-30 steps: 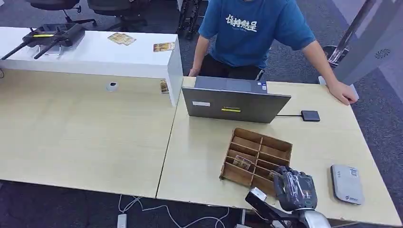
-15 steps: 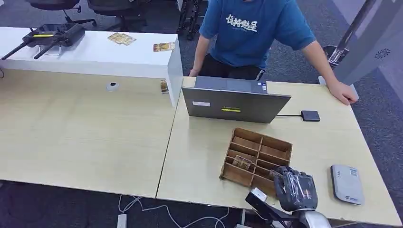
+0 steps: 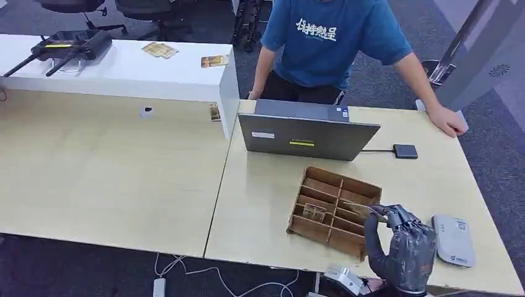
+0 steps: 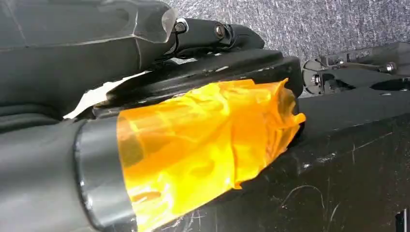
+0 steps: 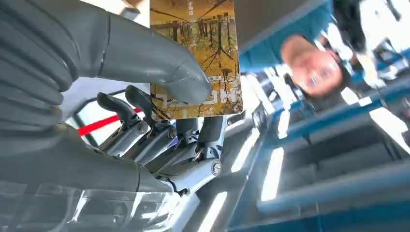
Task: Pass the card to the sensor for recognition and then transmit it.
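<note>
My right hand (image 3: 401, 246) is raised over the table's near edge, just right of the wooden compartment box (image 3: 334, 210). It pinches a yellow-brown picture card (image 3: 364, 210) between thumb and fingers; the right wrist view shows the card (image 5: 196, 53) under the thumb (image 5: 145, 60). Another card (image 3: 314, 212) lies in a compartment of the box. The grey-white sensor (image 3: 453, 239) lies flat on the table to the right of the hand. My left hand (image 4: 212, 34) hangs beside dark body parts; how its fingers stand is unclear.
A person in a blue shirt stands behind the grey laptop (image 3: 306, 133), one hand (image 3: 449, 120) on the far right table edge. A small black device (image 3: 404, 151) lies beside the laptop. A white raised counter (image 3: 124, 74) at the back left carries cards (image 3: 213, 60).
My right hand has lifted out of the box's near right corner, now holding a card up and closer to the sensor.
</note>
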{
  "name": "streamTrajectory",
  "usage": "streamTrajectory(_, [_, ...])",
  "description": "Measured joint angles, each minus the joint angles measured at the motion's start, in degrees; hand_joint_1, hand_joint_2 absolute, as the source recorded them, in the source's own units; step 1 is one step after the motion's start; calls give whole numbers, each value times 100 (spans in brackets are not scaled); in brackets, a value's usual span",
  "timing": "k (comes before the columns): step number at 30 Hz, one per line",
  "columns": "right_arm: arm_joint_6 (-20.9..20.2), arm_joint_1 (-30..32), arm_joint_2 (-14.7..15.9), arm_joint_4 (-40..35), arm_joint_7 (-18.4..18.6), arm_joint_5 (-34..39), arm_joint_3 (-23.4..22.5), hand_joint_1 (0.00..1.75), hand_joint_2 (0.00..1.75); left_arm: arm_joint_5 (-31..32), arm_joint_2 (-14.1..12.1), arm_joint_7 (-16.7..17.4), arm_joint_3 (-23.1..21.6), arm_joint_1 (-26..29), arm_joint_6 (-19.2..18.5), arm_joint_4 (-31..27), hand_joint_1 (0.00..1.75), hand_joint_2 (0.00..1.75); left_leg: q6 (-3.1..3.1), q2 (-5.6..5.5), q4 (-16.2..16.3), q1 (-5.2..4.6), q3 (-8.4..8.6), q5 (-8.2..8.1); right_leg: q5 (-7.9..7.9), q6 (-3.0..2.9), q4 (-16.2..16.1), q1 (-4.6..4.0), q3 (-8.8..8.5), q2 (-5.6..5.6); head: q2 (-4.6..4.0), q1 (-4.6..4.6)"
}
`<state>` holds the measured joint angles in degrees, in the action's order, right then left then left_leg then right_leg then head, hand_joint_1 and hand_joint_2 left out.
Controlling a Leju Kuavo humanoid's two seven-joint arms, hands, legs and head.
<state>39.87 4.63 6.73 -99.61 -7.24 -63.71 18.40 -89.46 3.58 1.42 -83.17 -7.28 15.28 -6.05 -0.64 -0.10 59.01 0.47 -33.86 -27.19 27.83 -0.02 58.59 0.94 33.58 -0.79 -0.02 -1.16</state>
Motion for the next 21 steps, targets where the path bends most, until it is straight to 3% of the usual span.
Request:
streamTrajectory(3, [0, 182, -368, -288, -643, 142, -307, 175, 175, 0, 0, -13, 0, 1, -2, 0, 0, 0, 0, 1, 0, 0, 2, 0, 0, 0, -1, 0, 0, 0, 0, 0])
streamTrajectory(8, [0, 404, -912, -677, -1390, 810, -840, 175, 175, 0, 0, -33, 0, 6, -2, 2, 0, 0, 0, 2, 0, 0, 2, 0, 0, 0, -1, 0, 0, 0, 0, 0])
streamTrajectory(10, [0, 461, -1077, -784, -1499, 1203, -1016, 175, 175, 0, 0, -35, 0, 7, -2, 2, 0, 0, 0, 1, 0, 0, 1, 0, 0, 0, 0, 0, 0, -1, 0, 0])
streamTrajectory(16, [11, 551, -1339, -950, -1568, 1340, -1263, 175, 175, 0, 0, -35, 0, 7, 0, 2, 0, 0, 0, 3, 0, 0, 2, 0, 0, -1, 0, 0, 0, 1, 0, 0])
streamTrajectory(21, [9, 595, -1638, -1070, -2212, 2534, -1542, 175, 175, 0, 2, -39, 0, 8, 13, 2, 0, 0, 0, 4, 0, 0, 2, 0, 0, -1, 0, 0, 0, 1, 0, 0])
